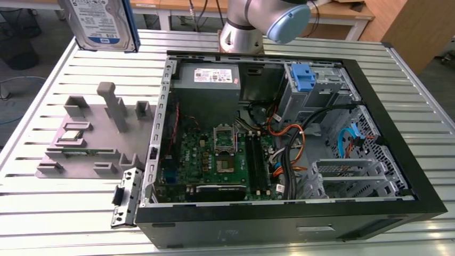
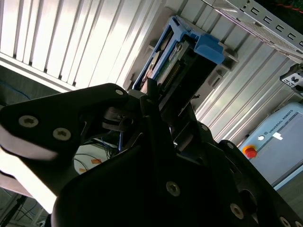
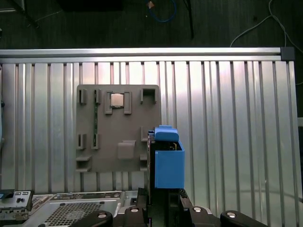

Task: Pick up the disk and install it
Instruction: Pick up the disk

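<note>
The disk (image 1: 99, 24), silver with a blue-and-white label and blue side rails, hangs in the air above the table's far corner on the exterior view's left. In both wrist views my gripper (image 2: 158, 101) is shut on the disk (image 2: 182, 56); it stands on edge between the black fingers, its blue rail (image 3: 169, 163) facing outward. In the first wrist view the gripper (image 3: 163, 194) and disk sit over the slatted table beside the grey fixture (image 3: 118, 127). The open computer case (image 1: 376, 106) lies to the exterior view's right of the disk.
The grey fixture (image 1: 92, 138) with upright posts sits on the slatted table (image 1: 64, 213), left of the case. Inside the case are a power-supply box (image 1: 208, 77), a motherboard (image 1: 220, 160), cables and a blue bracket (image 1: 303, 77) at the drive bay. The arm's base (image 1: 242, 32) stands behind.
</note>
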{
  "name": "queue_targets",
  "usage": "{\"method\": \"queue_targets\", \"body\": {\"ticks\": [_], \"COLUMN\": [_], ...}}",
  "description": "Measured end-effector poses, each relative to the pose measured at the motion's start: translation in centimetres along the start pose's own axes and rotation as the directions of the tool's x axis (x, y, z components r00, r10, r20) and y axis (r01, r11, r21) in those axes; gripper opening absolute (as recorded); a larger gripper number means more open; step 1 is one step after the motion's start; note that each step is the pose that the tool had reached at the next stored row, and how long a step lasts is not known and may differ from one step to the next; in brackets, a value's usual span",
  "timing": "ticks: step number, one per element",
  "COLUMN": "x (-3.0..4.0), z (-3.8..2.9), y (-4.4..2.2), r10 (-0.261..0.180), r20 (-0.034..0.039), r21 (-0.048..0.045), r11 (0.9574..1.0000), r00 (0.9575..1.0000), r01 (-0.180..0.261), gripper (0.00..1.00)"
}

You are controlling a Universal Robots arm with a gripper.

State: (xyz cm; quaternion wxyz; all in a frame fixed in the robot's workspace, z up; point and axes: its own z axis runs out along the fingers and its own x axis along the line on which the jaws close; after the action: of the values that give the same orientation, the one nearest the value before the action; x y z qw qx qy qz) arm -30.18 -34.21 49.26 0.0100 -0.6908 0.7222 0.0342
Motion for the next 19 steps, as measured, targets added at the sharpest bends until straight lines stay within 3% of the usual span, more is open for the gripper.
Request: {"method": "queue_targets", "body": {"ticks": [19], "x": [-0.06], "z": [-0.04], "y": [-1.37], "r10": [0.0], "r20": [0.0], "r21": [0.0], "r11": [1.0], "r00": [1.0], "r01": [0.0], "gripper": [0.35]}}
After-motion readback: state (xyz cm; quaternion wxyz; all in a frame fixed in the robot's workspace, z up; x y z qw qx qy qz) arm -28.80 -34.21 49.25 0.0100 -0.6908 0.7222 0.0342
